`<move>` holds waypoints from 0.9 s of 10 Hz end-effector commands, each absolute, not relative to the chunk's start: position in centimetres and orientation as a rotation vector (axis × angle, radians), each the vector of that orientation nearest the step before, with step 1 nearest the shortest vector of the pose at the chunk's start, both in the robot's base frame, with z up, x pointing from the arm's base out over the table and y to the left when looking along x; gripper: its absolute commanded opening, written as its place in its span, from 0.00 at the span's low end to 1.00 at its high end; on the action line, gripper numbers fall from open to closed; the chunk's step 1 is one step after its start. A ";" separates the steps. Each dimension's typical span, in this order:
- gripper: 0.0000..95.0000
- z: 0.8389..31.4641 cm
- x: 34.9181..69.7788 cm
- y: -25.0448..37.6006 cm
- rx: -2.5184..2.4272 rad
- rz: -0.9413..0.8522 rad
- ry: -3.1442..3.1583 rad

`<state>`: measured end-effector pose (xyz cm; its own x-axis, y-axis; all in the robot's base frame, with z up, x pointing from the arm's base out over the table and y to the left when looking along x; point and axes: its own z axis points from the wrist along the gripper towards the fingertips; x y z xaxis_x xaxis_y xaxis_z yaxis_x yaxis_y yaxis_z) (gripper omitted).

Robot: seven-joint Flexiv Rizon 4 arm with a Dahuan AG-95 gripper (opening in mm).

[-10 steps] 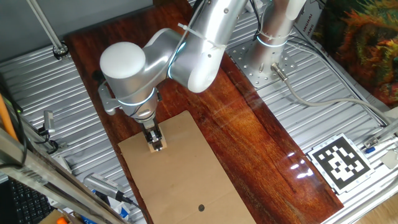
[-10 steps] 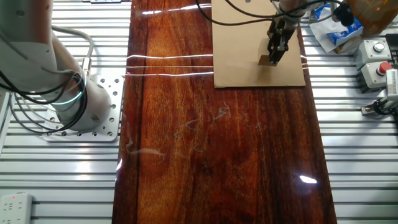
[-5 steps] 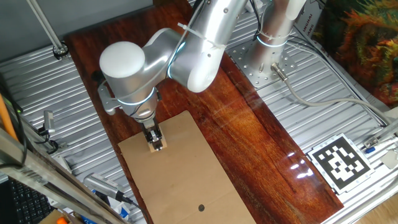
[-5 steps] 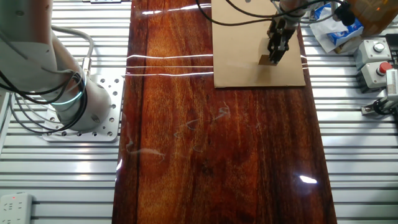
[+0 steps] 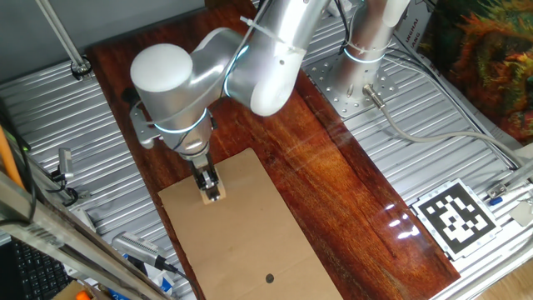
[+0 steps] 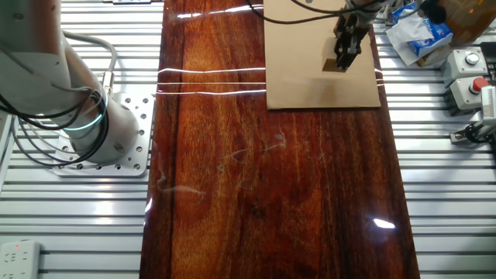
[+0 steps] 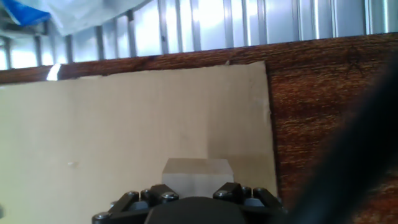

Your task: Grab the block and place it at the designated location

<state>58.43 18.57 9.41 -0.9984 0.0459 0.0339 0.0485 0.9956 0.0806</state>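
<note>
The block (image 5: 214,192) is a small pale tan wooden cube held between my fingers near the far left corner of the tan sheet (image 5: 250,242). My gripper (image 5: 211,188) is shut on it and holds it slightly above the sheet. In the other fixed view the gripper (image 6: 341,60) and the block (image 6: 333,65) hang over the sheet (image 6: 302,70). In the hand view the block (image 7: 196,173) sits just ahead of the gripper (image 7: 196,190), over the sheet (image 7: 93,137). The designated location, a black dot (image 5: 269,279), lies near the sheet's near end, well away from the gripper.
A black-and-white square tag (image 5: 456,217) lies on the ribbed metal at the right. The arm's base (image 6: 101,132) stands left of the wooden tabletop (image 6: 271,186). A grey box with a red button (image 6: 473,77) and a blue-white bag (image 6: 418,35) sit at the right.
The gripper has risen a little with the block held in it; in the other fixed view both now sit higher over the sheet.
</note>
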 end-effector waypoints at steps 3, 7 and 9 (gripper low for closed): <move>0.20 8.6 57.7 25.7 -0.152 -0.096 -3.104; 0.20 7.3 53.9 32.7 -0.242 -0.082 -3.104; 0.20 6.9 53.7 34.6 -0.278 -0.084 -3.098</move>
<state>53.50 35.02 6.79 -0.9833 0.1798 0.0295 0.1811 0.9821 0.0520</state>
